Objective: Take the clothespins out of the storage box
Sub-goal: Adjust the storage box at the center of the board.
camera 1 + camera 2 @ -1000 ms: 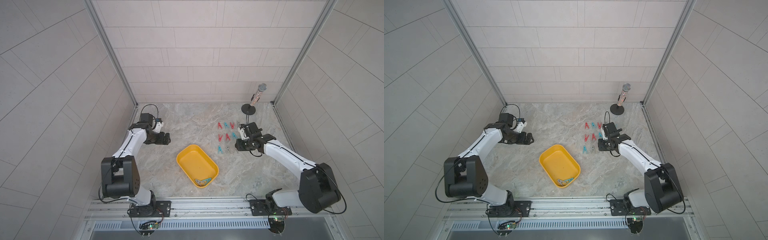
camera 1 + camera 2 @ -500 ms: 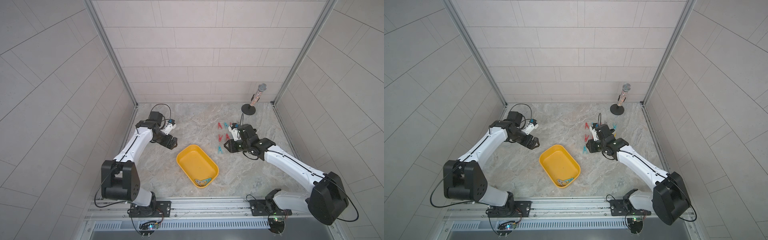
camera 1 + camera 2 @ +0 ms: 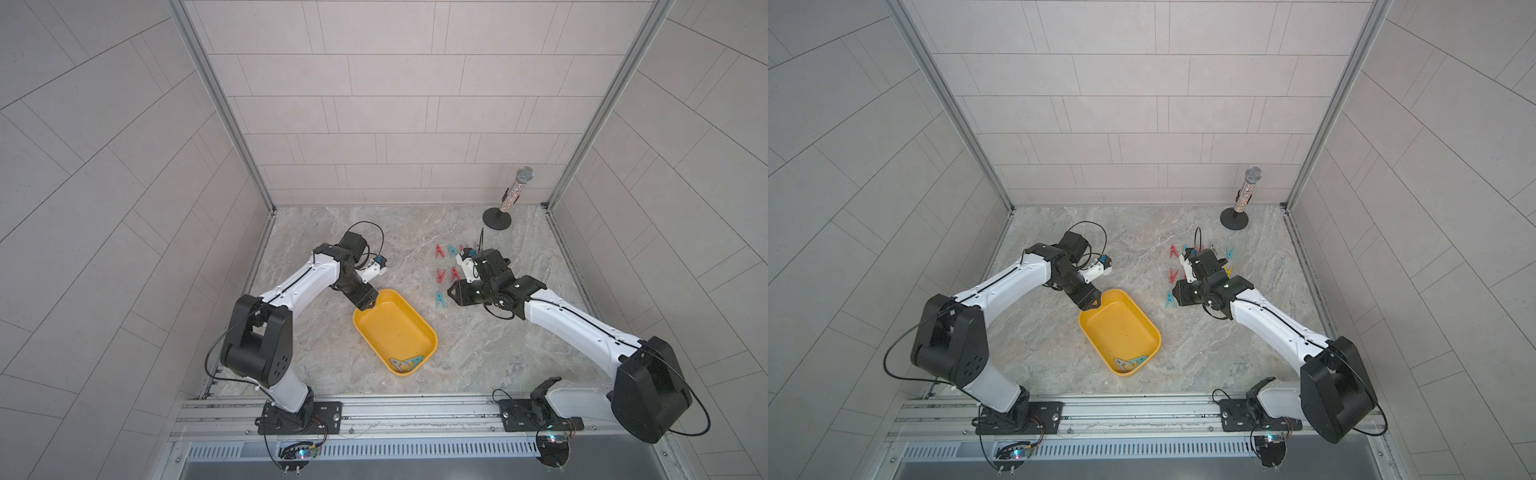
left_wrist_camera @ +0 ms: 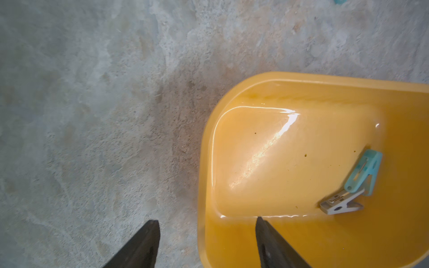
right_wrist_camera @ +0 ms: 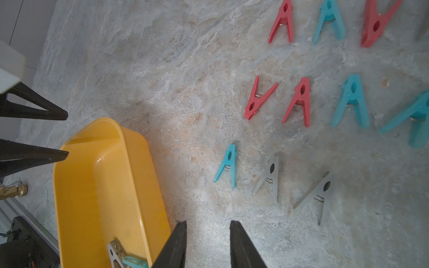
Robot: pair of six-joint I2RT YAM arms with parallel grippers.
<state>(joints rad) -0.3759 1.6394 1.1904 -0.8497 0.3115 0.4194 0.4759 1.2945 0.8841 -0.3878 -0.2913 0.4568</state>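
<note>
Marbled tabletop [image 3: 478,353] | storage box [image 3: 390,328]: grey clothespin [image 4: 340,205] touching teal clothespin [image 4: 363,171] at its near end, roughly along the end wall, robotward of both arms; other clothespins [image 5: 299,102] in rows outside | left gripper [image 4: 206,221]: jaws spread astride the far corner rim, pinching nothing | right gripper [image 5: 208,222]: jaws slightly apart, empty, beside the box

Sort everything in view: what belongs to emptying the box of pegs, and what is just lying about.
Belongs to the job: yellow box; teal peg and grey peg inside it; pegs laid out on the table.
Just lying about: microphone, upright in the far corner.
</note>
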